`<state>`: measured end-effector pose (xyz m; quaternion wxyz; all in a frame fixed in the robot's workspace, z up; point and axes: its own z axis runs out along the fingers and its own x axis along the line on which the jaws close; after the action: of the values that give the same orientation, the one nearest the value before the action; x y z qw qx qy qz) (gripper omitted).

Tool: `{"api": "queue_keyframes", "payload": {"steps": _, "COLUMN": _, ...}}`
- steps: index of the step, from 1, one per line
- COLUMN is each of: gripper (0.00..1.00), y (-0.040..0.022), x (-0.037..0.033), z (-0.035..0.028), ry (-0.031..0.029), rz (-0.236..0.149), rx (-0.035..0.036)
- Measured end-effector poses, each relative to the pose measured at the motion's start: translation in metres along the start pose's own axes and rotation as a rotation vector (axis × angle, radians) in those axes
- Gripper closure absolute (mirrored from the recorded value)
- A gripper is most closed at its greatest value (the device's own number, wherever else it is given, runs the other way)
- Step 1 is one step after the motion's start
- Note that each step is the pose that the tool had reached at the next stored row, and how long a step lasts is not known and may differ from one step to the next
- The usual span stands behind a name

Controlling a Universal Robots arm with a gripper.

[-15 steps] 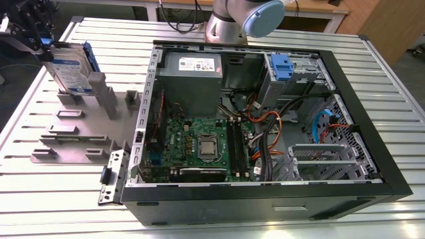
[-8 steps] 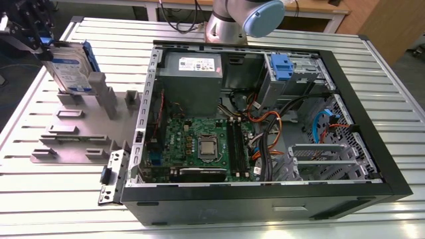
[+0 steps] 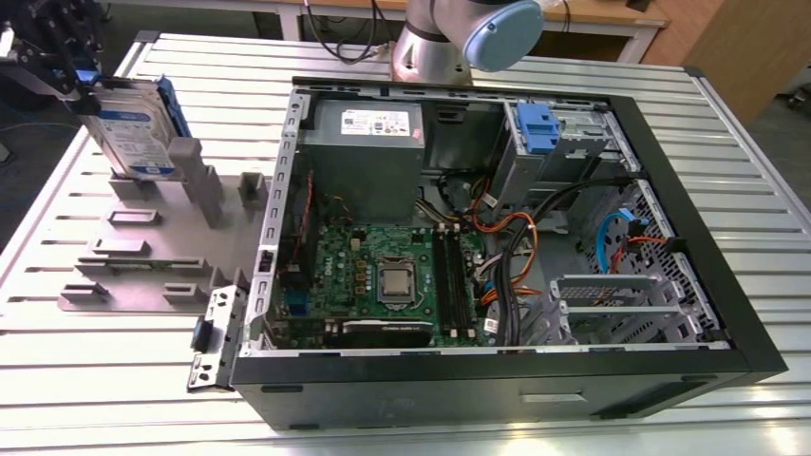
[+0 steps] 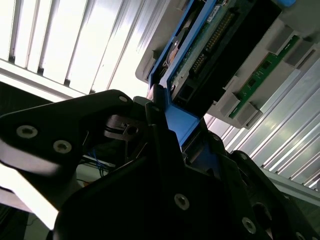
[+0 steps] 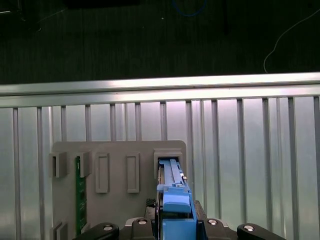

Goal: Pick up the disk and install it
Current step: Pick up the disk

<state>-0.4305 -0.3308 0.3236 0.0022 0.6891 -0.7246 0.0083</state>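
Fingers [image 4: 157, 120] clamped on disk [image 3: 133, 128], either side of top edge, over blue carrier rail [image 5: 175, 200]; gripper [image 3: 76, 81] at exterior view's far left
disk upright on edge, silver, blue-and-white label on face seen in exterior view, green circuit board on other face in second wrist view
lower end at slot of grey holder block [image 3: 165, 242]; seated or lifted clear, cannot tell
green memory stick [image 5: 78, 195] upright in another slot
open computer case [image 3: 507, 380] just beside holder, on ribbed metal table [image 3: 735, 114]
blue latch [image 3: 537, 128] on upper drive bay, orange cables [image 3: 504, 228] bunched below it
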Motion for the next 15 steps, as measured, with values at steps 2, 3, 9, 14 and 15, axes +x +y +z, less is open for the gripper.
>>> {"api": "queue_keyframes", "payload": {"steps": 2, "gripper": 0.64, "y": 0.0, "x": 0.0, "z": -0.0004, "ry": 0.0, "rz": 0.0, "rx": -0.0002}}
{"api": "queue_keyframes", "payload": {"steps": 3, "gripper": 0.64, "y": 0.0, "x": 0.0, "z": -0.0007, "ry": 0.0001, "rz": 0.0, "rx": -0.0002}}
{"api": "queue_keyframes", "payload": {"steps": 9, "gripper": 0.64, "y": 0.0, "x": 0.0, "z": -0.0021, "ry": 0.0001, "rz": 0.0, "rx": -0.0002}}
{"api": "queue_keyframes", "payload": {"steps": 14, "gripper": 0.64, "y": 0.0, "x": 0.0001, "z": -0.0036, "ry": 0.0001, "rz": 0.0, "rx": -0.0002}}
{"api": "queue_keyframes", "payload": {"steps": 15, "gripper": 0.64, "y": 0.0, "x": 0.0001, "z": -0.0038, "ry": 0.0, "rz": 0.0, "rx": -0.0001}}
